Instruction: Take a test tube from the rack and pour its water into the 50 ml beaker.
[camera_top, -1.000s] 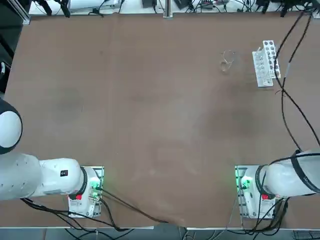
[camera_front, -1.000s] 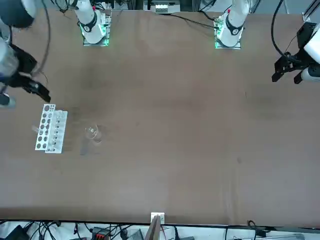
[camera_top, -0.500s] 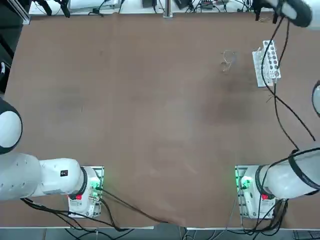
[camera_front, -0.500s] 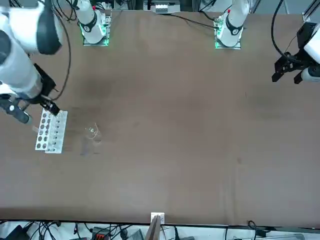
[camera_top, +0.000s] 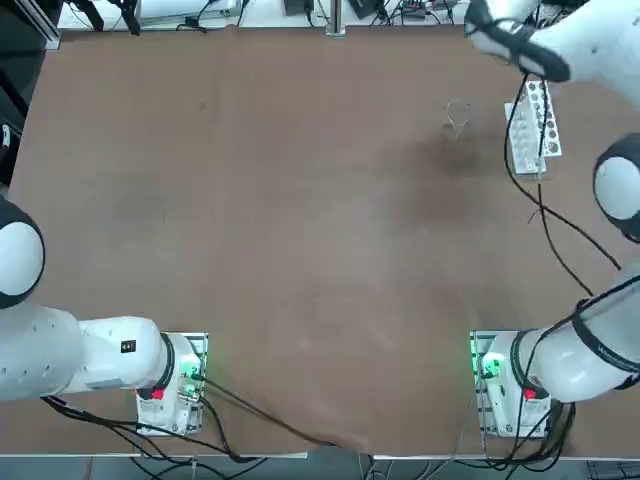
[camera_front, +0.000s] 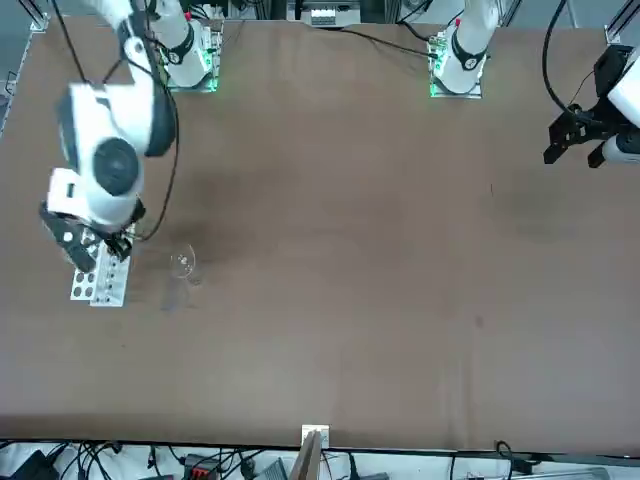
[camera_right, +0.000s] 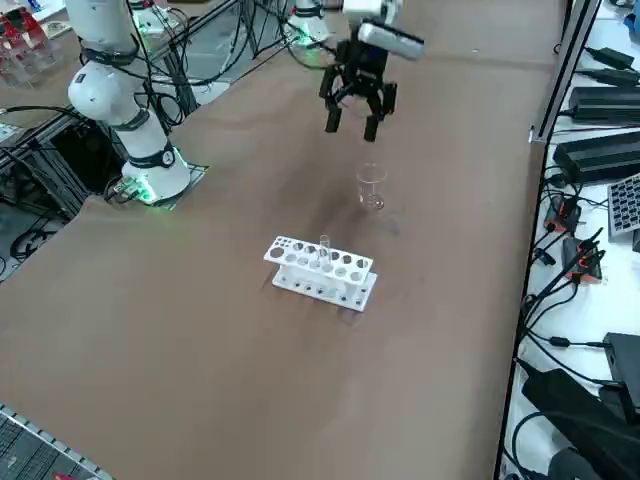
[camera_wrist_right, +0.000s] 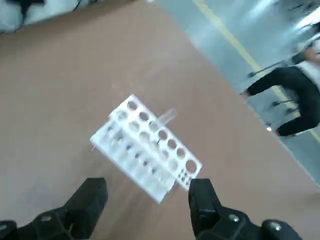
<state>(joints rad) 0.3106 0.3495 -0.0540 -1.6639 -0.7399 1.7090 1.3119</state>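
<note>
Tool (camera_right: 351, 119), fingers spread wide and empty, has swung in above the rack (camera_right: 321, 272), whose tube (camera_right: 324, 250) it can now reach for.

Right arm extended far across the worktop (camera_right: 200, 330), wrist turned downward. Right gripper (camera_right: 352, 122) raised clear of the surface, fingers (camera_wrist_right: 90, 200) spread apart, nothing between them.
</note>
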